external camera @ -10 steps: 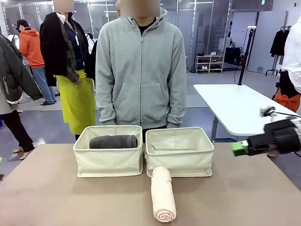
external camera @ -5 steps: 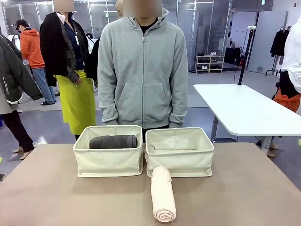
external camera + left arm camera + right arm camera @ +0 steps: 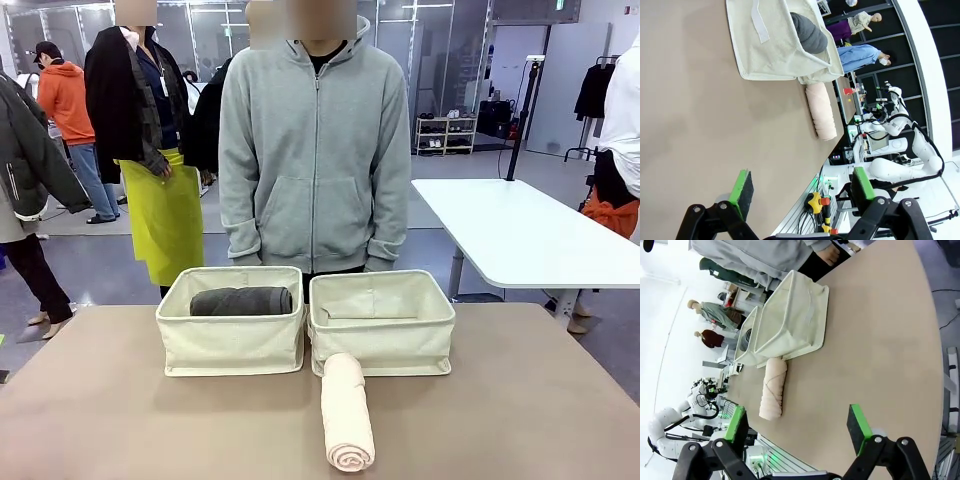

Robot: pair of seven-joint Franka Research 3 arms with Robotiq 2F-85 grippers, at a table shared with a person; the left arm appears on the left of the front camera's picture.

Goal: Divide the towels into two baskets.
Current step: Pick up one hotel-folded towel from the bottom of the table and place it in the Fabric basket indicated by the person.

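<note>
Two matching cream canvas baskets sit side by side on the tan table [image 3: 120, 420]. The left basket [image 3: 231, 345] holds a dark grey terry roll [image 3: 240, 300]. A peach-pink terry roll [image 3: 346, 410] lies on the table, touching the front of the right basket [image 3: 382, 345]. The left gripper [image 3: 802, 187] and right gripper [image 3: 797, 427] are both spread wide, holding nothing.

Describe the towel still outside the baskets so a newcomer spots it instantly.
On the tan table, find the two cream baskets side by side; take the right basket. The peach-pink towel lies on the table against its near wall, pointing toward the robot. The dark grey towel sits inside the left basket.
</note>
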